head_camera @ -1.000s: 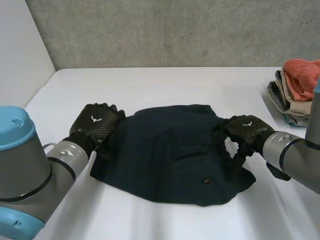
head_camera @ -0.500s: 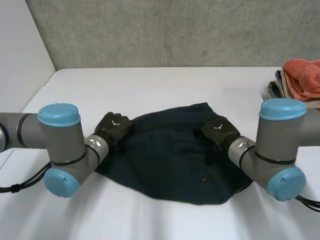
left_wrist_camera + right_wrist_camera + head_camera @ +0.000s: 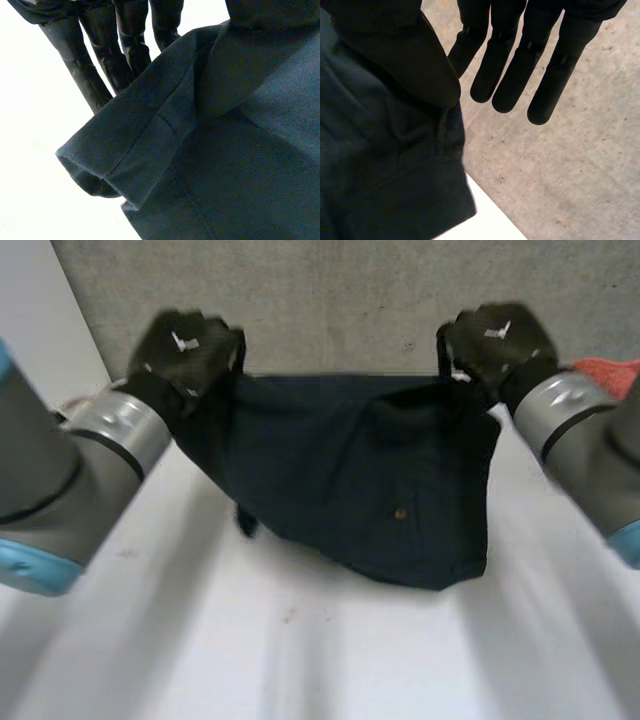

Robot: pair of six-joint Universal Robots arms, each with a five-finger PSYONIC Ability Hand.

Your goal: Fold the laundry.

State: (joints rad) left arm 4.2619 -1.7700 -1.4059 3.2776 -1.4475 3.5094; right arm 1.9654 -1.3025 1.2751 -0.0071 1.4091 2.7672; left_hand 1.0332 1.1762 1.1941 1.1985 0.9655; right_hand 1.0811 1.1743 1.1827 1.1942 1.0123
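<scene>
A dark navy garment (image 3: 350, 470) with a small button (image 3: 400, 512) hangs spread between my two raised hands, its lower edge drooping toward the white table (image 3: 300, 650). My left hand (image 3: 185, 348) grips the garment's upper left corner and my right hand (image 3: 498, 338) the upper right corner. In the left wrist view the fingers (image 3: 107, 60) reach down behind a hemmed fold of the cloth (image 3: 225, 150), which is caught at the thumb. In the right wrist view the thumb (image 3: 405, 55) presses the cloth (image 3: 380, 170) while the fingers (image 3: 512, 65) stay straight beside it.
An orange cloth (image 3: 612, 376) on a pile of folded laundry peeks out behind my right arm at the table's far right. A grey concrete wall (image 3: 340, 300) stands behind the table.
Both hands closed on the garment's far corners and rose, lifting it off the table. It lay flat before and now hangs between them.
</scene>
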